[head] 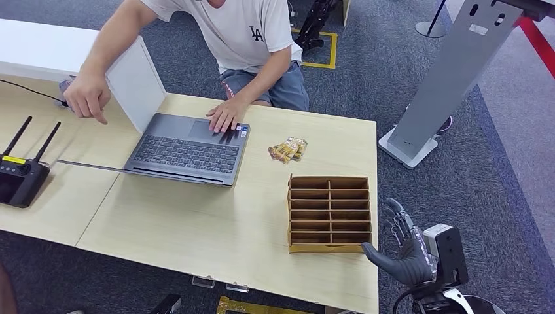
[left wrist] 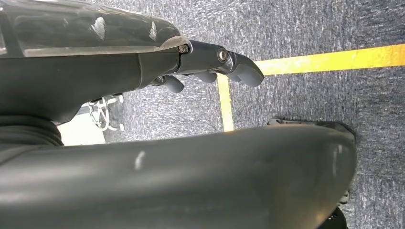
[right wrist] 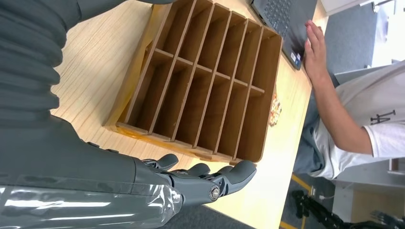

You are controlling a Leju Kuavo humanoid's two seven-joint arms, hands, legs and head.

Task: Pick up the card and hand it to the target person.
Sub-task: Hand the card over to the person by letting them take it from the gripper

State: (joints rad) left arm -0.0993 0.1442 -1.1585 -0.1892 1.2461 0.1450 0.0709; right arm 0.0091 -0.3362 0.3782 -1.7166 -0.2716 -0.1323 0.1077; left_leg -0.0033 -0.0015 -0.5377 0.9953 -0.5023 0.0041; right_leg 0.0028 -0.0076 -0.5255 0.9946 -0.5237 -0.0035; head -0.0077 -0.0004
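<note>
Right hand (head: 402,245) hovers empty beside organizer (head: 329,213).

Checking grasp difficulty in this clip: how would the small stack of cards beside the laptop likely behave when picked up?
The cards lie flat and fanned on the table, so they are probably thin, light and hard to get under. A push would likely slide and scatter them, not tip them.
</note>
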